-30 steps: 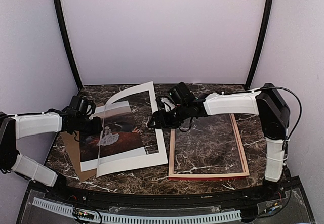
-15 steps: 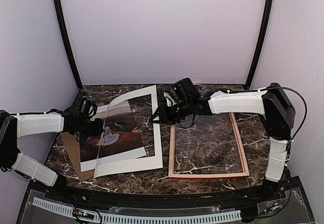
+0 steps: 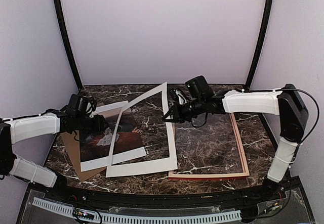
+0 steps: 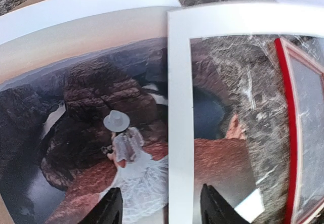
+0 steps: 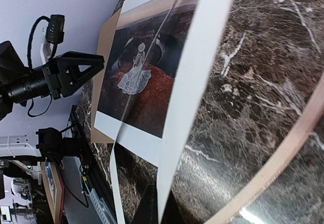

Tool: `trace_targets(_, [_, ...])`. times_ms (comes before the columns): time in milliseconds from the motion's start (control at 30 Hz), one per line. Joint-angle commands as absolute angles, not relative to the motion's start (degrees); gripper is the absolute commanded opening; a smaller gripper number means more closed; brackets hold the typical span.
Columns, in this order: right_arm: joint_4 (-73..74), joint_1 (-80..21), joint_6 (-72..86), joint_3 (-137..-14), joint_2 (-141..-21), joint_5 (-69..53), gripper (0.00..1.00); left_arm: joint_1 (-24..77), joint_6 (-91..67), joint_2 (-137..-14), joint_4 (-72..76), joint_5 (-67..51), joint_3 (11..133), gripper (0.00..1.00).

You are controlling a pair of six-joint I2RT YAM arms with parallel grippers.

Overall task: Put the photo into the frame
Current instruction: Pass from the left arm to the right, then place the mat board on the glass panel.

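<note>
Your right hand (image 3: 168, 117) was shut on the right edge of the white mat (image 3: 144, 166), pinching it near the far corner. That side of the mat stood lifted off the counter (image 3: 255, 133) while the near edge lay flat. Your left hand (image 4: 161, 189) hovered low over the left part of the photo (image 4: 96, 97). Its fingers stood partly apart, with nothing clamped between them. In the left wrist view the mat's left rail ran beneath the gap.

The photo lay face up on the brown backing board (image 3: 68, 147) at the left of the counter, the white-dressed figure showing. The mat overlapped its right half, so part of the print showed through the window.

The frame (image 3: 212, 175) lay flat to the right, apart from the photo, with marble showing through its opening. Its rails looked pale from above and red from the left wrist. The mat's right edge ran along or over the frame's left rail; I could not tell whether they touched.
</note>
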State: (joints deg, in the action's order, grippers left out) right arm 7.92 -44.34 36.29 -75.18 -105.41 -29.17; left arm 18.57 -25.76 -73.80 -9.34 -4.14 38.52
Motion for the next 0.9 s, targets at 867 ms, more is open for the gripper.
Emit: trace_targets(867, [49.8, -13.7, 10.4, -61.8, -81.7, -2.7, 0.00, 20.3, -23.6, -68.6, -8.2, -11.8, 45.4, 0.78])
